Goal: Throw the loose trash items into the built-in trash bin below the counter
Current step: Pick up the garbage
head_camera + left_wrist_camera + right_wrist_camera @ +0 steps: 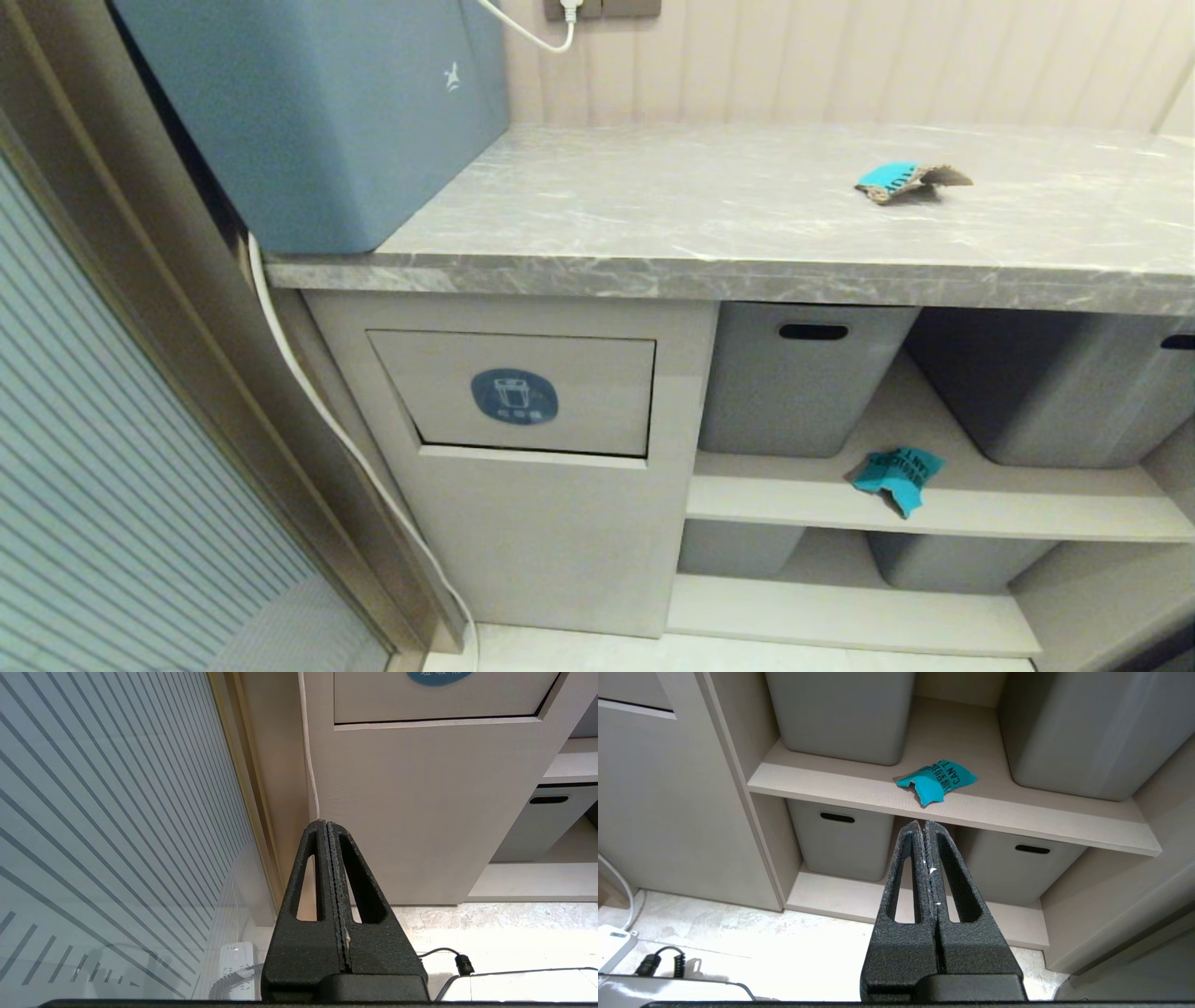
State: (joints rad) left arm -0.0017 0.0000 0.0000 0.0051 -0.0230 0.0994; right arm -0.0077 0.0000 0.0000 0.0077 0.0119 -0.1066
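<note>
Right gripper (924, 828) clenched empty, left gripper (325, 826) likewise, lettered wrapper (898, 474) at shelf (934, 509) edge.

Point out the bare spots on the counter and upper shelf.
The counter is bare between the blue box and the torn wrapper. The upper shelf is crowded: only its front strip and the gap holding the printed wrapper, between two grey bins, stay free.

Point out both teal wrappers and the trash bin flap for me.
Wrapper on the counter (898, 177): head view, teal half.
Wrapper on the shelf (898, 471): head view, lettered face.
Trash bin flap (420, 373): head view, bare panel beside the sticker.
</note>
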